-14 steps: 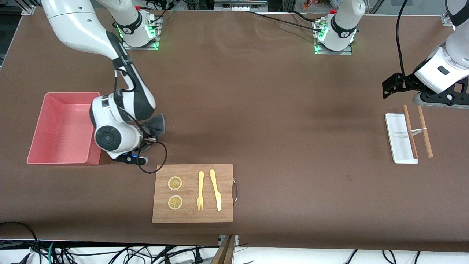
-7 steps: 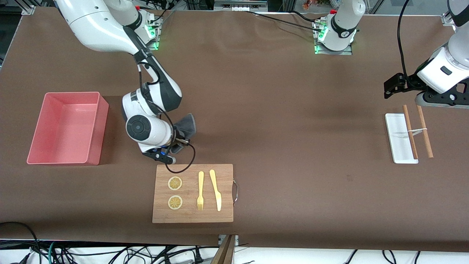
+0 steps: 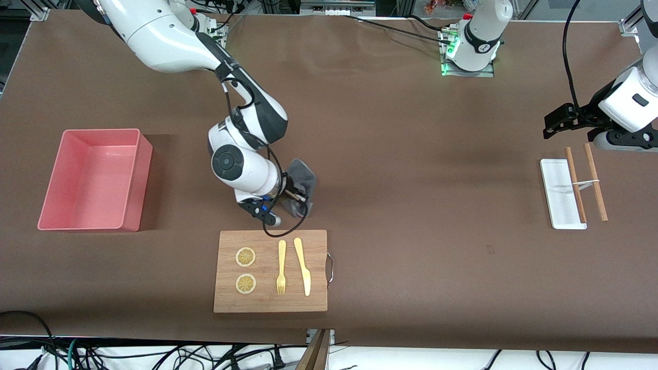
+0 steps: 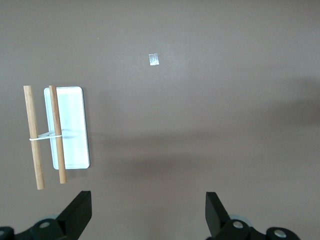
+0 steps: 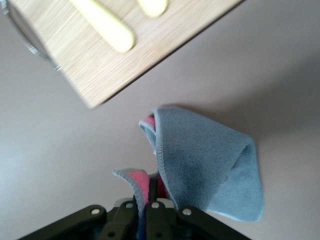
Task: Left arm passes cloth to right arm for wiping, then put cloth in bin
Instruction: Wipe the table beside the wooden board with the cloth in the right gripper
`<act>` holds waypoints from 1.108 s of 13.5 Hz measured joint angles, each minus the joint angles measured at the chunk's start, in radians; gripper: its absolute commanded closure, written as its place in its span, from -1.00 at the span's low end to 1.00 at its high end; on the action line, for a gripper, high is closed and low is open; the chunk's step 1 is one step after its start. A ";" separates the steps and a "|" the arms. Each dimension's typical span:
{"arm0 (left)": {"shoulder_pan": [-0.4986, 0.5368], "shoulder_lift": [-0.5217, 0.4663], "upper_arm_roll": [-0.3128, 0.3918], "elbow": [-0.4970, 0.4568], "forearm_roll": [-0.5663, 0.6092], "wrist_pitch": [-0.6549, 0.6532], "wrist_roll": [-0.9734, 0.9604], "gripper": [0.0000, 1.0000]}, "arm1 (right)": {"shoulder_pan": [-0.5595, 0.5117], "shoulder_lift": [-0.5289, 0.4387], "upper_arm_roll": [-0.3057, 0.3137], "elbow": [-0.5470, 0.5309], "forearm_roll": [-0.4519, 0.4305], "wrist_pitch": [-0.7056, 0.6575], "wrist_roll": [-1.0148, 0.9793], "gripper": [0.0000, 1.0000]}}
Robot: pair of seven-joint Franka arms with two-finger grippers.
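Observation:
My right gripper (image 3: 294, 197) is shut on the cloth (image 3: 302, 181), which hangs from it with its grey face out. It is over the brown table just above the far edge of the cutting board (image 3: 271, 271). In the right wrist view the cloth (image 5: 205, 165) shows grey with pink folds pinched between the shut fingers, and the gripper (image 5: 150, 202) holds it above the table beside the board's corner (image 5: 100, 55). The pale-pink bin (image 3: 92, 180) stands at the right arm's end of the table. My left gripper (image 3: 558, 121) waits open and empty (image 4: 148, 212) above the table near the white tray (image 3: 561, 193).
The cutting board carries two lemon slices (image 3: 245, 257), a yellow fork (image 3: 281, 267) and a yellow knife (image 3: 303, 265), with a metal handle (image 3: 330, 267) on one side. Two wooden sticks (image 3: 586, 182) tied with a band lie along one side of the tray (image 4: 67, 127). A small white scrap (image 4: 154, 59) lies on the table.
My right arm has carried the cloth away from the bin toward the table's middle, along the far edge of the cutting board. My left arm has barely moved and stays open.

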 measured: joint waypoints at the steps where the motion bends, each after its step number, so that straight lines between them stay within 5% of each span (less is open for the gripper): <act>1: 0.000 0.000 0.000 0.000 0.000 0.000 0.000 -1.00 | 0.000 0.001 0.013 0.002 0.023 0.012 0.020 1.00; 5: 0.000 0.000 0.000 0.000 0.000 0.000 0.000 -1.00 | -0.008 0.001 0.024 0.010 0.040 -0.013 0.043 1.00; 10: 0.000 0.000 0.000 0.000 0.000 -0.006 0.000 -1.00 | -0.101 0.009 -0.009 0.010 0.040 -0.237 -0.115 1.00; 15: 0.006 0.000 0.000 0.000 0.000 -0.011 0.000 -1.00 | -0.121 0.023 -0.147 -0.002 0.039 -0.365 -0.330 1.00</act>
